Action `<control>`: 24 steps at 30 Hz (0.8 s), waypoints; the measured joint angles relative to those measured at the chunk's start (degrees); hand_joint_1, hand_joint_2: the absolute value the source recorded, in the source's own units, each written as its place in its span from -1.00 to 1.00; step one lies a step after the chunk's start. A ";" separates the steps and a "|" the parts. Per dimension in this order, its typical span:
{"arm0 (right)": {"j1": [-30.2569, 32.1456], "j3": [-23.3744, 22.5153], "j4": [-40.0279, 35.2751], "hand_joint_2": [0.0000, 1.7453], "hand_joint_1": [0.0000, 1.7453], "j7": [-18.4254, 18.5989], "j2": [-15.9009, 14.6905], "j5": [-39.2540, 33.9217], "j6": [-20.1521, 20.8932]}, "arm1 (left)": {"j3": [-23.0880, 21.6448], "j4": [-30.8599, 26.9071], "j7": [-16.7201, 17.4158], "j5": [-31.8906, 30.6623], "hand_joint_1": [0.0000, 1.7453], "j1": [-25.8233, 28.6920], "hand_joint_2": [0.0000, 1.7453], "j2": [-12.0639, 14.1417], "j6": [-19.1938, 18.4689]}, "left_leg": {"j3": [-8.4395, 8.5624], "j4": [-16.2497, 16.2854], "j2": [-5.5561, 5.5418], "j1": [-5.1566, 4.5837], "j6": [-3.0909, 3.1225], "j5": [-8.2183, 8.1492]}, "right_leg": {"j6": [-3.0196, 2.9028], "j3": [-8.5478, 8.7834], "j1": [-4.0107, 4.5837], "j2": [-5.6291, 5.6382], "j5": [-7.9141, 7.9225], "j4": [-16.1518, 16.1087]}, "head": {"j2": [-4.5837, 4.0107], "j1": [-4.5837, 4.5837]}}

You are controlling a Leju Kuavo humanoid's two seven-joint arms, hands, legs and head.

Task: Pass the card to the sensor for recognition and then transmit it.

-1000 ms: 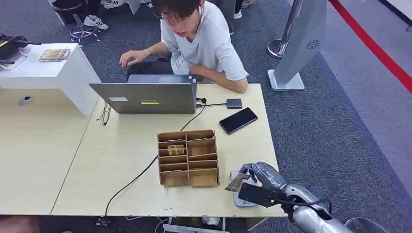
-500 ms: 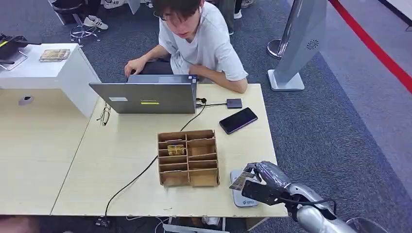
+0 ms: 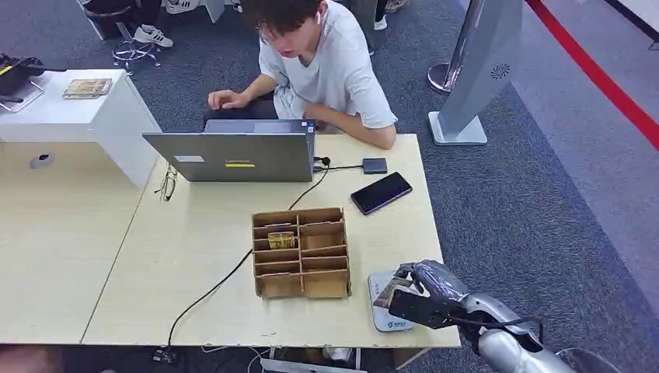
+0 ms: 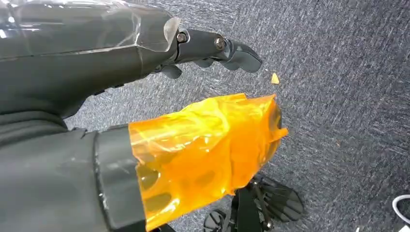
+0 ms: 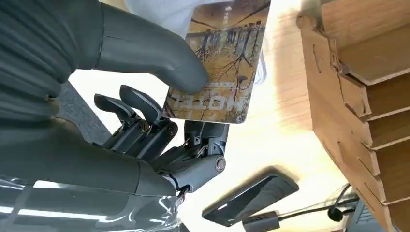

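My right hand (image 3: 423, 291) pinches a brown picture card (image 3: 386, 291) between thumb and fingers, low over the white sensor pad (image 3: 384, 313) at the table's near right corner. In the right wrist view the card (image 5: 220, 67) shows tree artwork and lettering, with the thumb (image 5: 159, 58) pressed on its face and the sensor's white surface (image 5: 159, 12) just behind it. Another card (image 3: 281, 239) stands in a compartment of the wooden sorting box (image 3: 301, 252) to the left of the sensor. My left hand (image 4: 145, 111) hangs over grey carpet, holding nothing, with an orange film on its thumb.
A person sits at the table's far side behind an open laptop (image 3: 233, 155). A black phone (image 3: 381, 192) and a small hub (image 3: 374, 165) lie right of the laptop. A cable (image 3: 233, 272) runs across the tabletop. Glasses (image 3: 167, 186) lie at the left edge.
My right hand has lowered the card closer to the sensor pad and shifted slightly right. The person's hand moved along behind the laptop.
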 joint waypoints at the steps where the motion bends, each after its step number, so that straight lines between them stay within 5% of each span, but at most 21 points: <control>1: 0.01 0.02 0.13 1.00 1.00 0.13 0.00 0.15 0.04 | -0.02 -0.02 0.02 -0.02 -1.00 0.00 -1.00 0.00 0.02 | 0.00 0.00 0.00 0.00 0.00 0.00 | 0.00 0.00 0.00 0.00 0.00 0.00 | 0.00 0.02; 24: -0.32 0.87 2.32 1.00 1.00 3.12 1.53 7.80 -2.95 | -0.50 -0.02 0.13 -1.33 -1.00 -0.02 -1.00 -0.26 0.15 | 0.02 0.00 0.00 0.00 0.00 0.00 | 0.00 0.03 0.00 0.00 0.00 0.00 | 0.00 0.00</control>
